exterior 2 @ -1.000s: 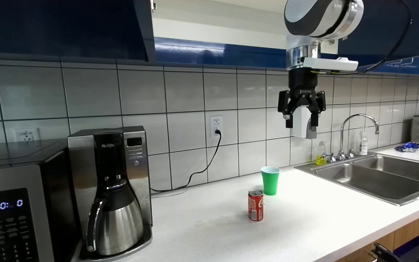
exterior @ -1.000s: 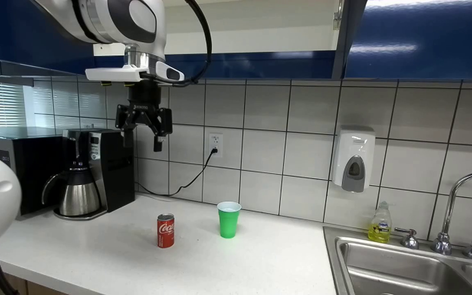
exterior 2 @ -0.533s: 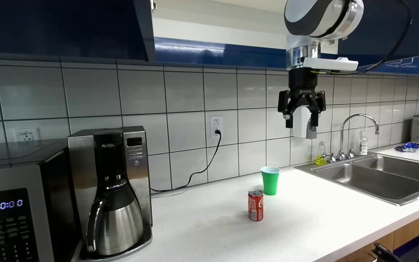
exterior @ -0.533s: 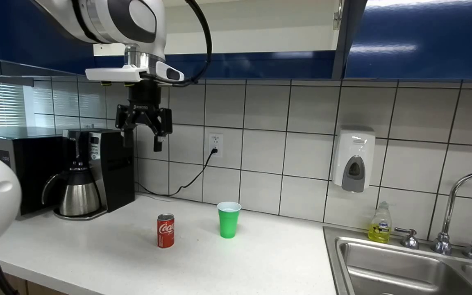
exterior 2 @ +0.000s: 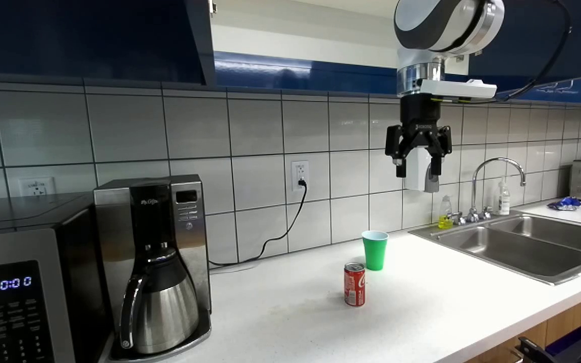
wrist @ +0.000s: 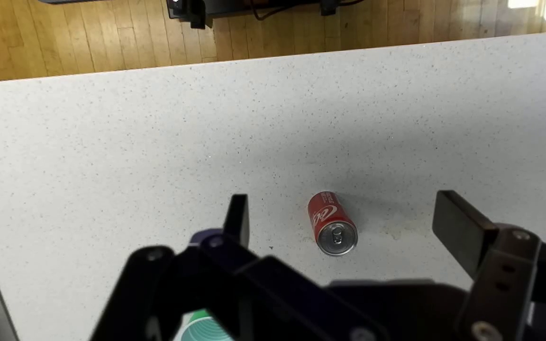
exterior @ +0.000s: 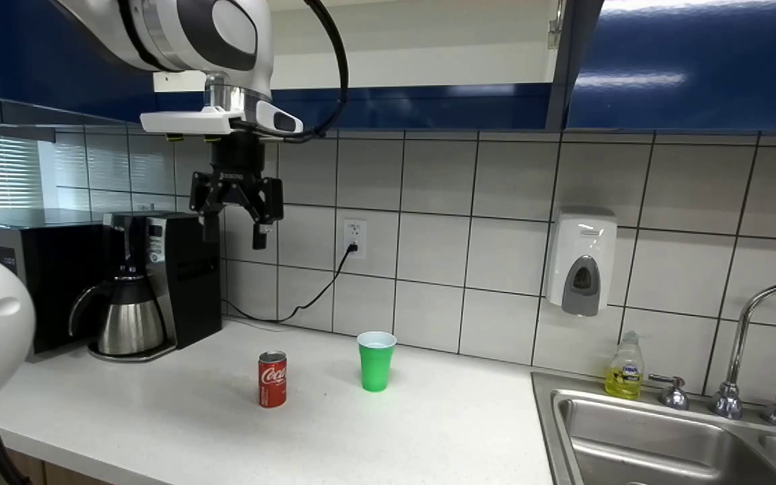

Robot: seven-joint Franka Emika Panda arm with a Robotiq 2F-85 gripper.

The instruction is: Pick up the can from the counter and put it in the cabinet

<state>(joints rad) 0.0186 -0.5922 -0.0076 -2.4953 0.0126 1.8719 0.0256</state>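
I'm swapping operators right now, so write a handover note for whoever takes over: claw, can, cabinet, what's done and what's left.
Claw: open, holding nothing, hanging high above the counter.
Can: upright on the counter; the green cup stands apart from it.
Cabinet: above the counter, open, with its pale interior showing.
Done: cabinet is open; can not yet gripped.
Left: lower the claw, grip the can, lift it and set it in the cabinet. Probably worth keeping clear of the cup.
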